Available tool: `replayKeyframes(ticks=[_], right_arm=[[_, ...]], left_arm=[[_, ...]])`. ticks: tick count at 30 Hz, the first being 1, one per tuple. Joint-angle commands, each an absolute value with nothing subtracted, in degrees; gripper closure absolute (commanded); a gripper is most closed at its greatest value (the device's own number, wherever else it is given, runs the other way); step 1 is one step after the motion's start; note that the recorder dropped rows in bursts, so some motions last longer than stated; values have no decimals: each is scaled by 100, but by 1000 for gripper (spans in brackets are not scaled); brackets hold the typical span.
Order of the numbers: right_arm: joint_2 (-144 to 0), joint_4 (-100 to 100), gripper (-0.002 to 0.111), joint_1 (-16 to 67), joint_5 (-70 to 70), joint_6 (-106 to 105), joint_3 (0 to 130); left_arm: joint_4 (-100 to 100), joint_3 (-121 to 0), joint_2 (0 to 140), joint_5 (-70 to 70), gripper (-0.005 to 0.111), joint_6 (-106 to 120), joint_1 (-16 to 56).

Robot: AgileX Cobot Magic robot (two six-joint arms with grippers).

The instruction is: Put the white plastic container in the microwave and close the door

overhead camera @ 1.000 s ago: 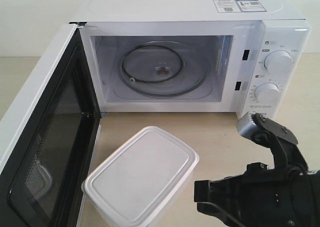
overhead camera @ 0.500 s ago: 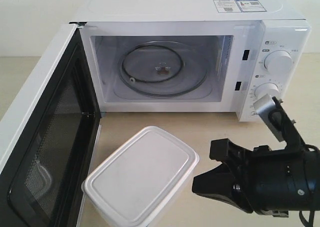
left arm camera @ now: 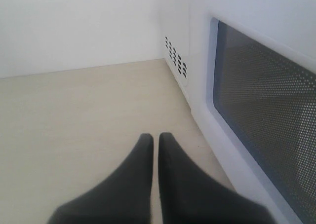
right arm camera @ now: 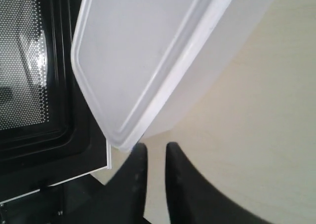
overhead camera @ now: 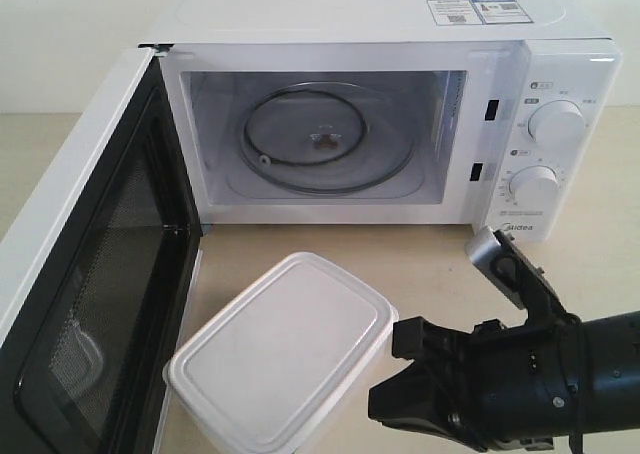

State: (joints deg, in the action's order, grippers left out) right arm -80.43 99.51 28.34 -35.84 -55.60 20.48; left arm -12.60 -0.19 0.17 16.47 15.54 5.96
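The white plastic container (overhead camera: pixel 285 349) stands lidded on the tabletop in front of the microwave (overhead camera: pixel 380 24), whose door (overhead camera: pixel 90 274) hangs wide open at the left, black mesh face inward. My right gripper (overhead camera: pixel 385 374) sits low just right of the container, narrowly open with nothing between its fingers. In the right wrist view the right gripper (right arm camera: pixel 154 147) is just short of a container (right arm camera: pixel 143 51) corner, with the door (right arm camera: pixel 29 71) beyond. My left gripper (left arm camera: pixel 154 136) is shut and empty above bare table beside the door's outer window (left arm camera: pixel 266 105); the exterior view does not show it.
The glass turntable (overhead camera: pixel 325 139) lies bare inside the cavity. Two dials (overhead camera: pixel 555 124) sit on the right panel. Pale tabletop (overhead camera: pixel 440 264) stretches between the container and the microwave front. The microwave's vented side wall (left arm camera: pixel 177 58) and a white back wall lie beyond the left gripper.
My right gripper has swung left and down toward the container's right side, and its fingers have parted a little. Container, door and microwave have not moved.
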Motion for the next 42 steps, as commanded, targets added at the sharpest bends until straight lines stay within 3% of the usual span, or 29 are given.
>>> replayKeyframes(ticks=[1, 20, 26, 34, 42], right_arm=[[-8067, 9995, 69, 2792, -3415, -5683, 2077], [-8055, 9995, 73, 2781, -3864, -6206, 2306], [-8055, 9995, 73, 2769, -4628, -6206, 2679], [-8065, 9995, 73, 1338, -6536, -6302, 2723], [-8108, 9995, 73, 1325, -5654, -6666, 2124]], left_arm=[[-1306, 0, 0, 1671, 102, 1495, 578], [-1306, 0, 0, 1671, 102, 1495, 578], [-1306, 0, 0, 1671, 102, 1495, 578], [-1306, 0, 0, 1671, 102, 1495, 578], [-1306, 0, 0, 1671, 102, 1495, 578]])
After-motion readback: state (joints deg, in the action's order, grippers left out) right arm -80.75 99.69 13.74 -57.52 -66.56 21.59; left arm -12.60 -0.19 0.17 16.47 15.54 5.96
